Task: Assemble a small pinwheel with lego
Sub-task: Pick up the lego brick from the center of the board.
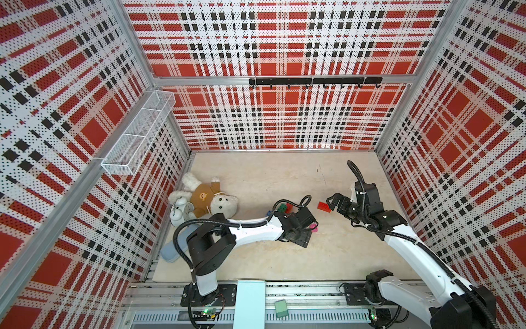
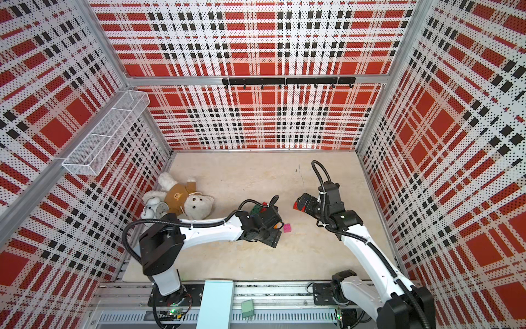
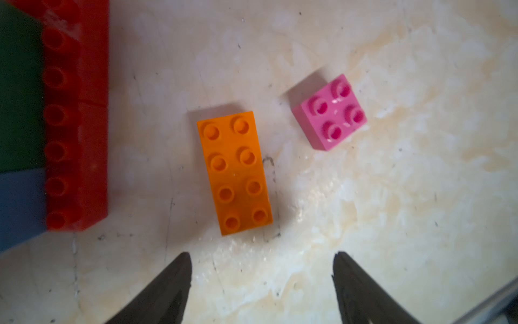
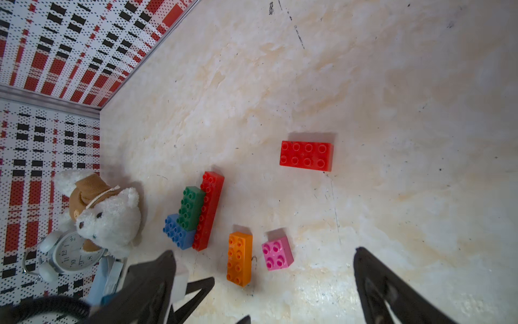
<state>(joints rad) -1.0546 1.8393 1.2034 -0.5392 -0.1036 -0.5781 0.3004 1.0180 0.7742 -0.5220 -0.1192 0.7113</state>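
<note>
One orange brick [image 3: 235,173] is noted flat on the table [image 3: 406,210], just ahead of the left claw [image 3: 262,258]. Its long axis runs nearly straight away from the claw, so its long sides are presented to the fingers. The left claw is held apart and empty, and is judged the nearer. The right claw [image 1: 331,202], also spread and empty, is kept near a loose red brick [image 4: 306,156]. A pink square [image 3: 330,112] is listed just beside the orange brick.

Bare tabletop [image 4: 392,84] surrounds the lone red brick [image 4: 306,156]; teddy bear [image 4: 109,221] sits near brick cluster [image 4: 192,209].
</note>
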